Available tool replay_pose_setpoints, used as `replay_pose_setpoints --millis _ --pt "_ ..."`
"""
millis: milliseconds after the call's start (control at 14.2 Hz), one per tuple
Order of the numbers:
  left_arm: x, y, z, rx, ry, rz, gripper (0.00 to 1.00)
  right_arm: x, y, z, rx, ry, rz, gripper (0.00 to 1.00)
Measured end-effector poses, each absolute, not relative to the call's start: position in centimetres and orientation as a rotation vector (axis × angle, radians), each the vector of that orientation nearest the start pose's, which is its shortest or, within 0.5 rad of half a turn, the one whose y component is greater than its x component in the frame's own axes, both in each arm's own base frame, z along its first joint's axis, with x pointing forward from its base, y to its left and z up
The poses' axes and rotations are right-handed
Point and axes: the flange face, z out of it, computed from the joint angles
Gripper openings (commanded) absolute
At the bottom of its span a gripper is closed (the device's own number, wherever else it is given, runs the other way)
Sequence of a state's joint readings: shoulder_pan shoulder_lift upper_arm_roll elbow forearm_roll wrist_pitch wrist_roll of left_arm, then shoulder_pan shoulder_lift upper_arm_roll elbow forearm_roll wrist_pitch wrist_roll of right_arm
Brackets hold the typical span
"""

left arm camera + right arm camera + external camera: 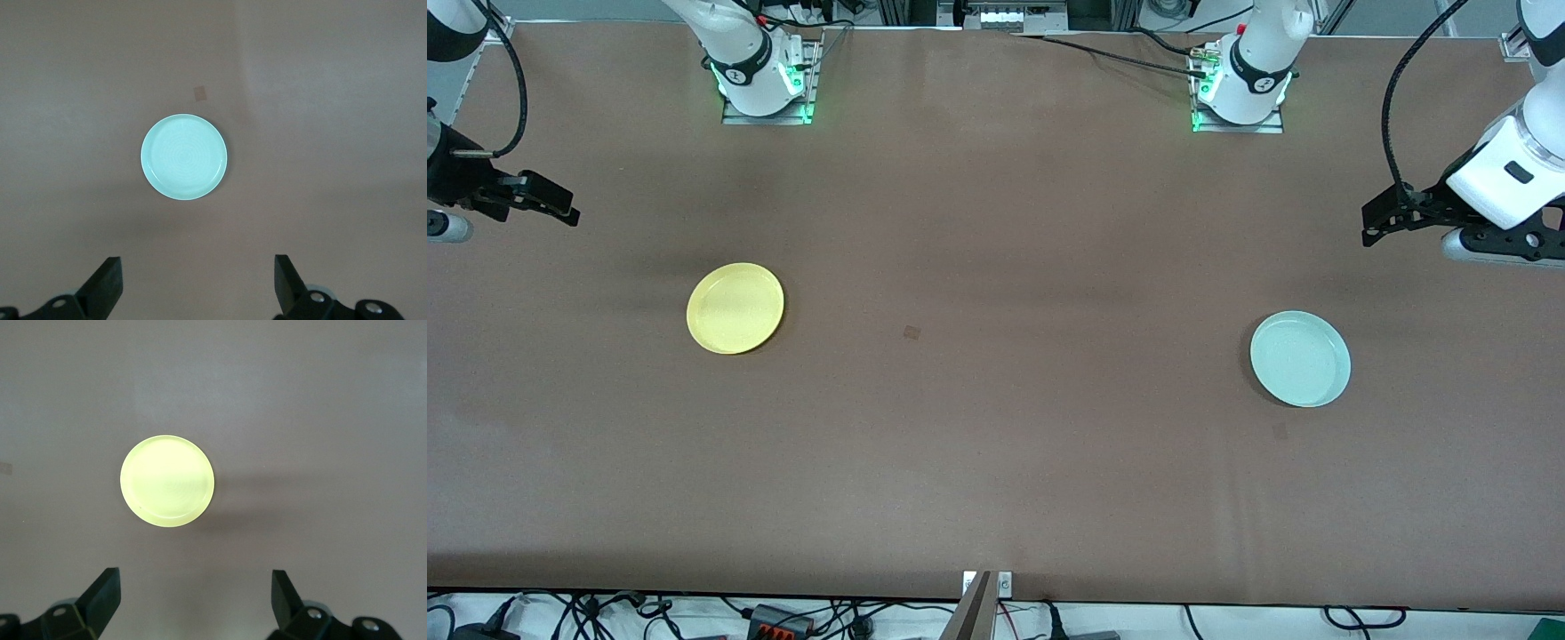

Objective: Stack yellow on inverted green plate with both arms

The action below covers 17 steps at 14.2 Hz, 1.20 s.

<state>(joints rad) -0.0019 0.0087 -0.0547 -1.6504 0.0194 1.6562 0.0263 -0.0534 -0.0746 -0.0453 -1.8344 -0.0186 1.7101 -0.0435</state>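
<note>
Pale yellow plate (735, 308) lying flat, rim up, under the right gripper (193, 603); mint-green plate (1300, 358) flat beneath the left gripper (198, 287).

Even, soft overhead light; faint shadows; sharp focus.

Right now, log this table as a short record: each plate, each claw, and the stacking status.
yellow plate: flat on the table, toward the right arm's end, untouched
green plate: rim up, not yet inverted, toward the left arm's end
plates: far apart, not stacked
left claw: open, high over the table, green plate in its view
right claw: open, high over the table, yellow plate in its view
held: nothing
</note>
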Motion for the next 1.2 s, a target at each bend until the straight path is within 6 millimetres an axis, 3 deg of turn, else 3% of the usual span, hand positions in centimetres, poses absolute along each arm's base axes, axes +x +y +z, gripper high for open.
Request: replay_pose_setpoints --millis 1199 --pt "55.95 -3.52 58.08 -3.118 0.148 0.081 1.0 53.14 -5.32 55.19 -3.151 0.076 0.08 1.0"
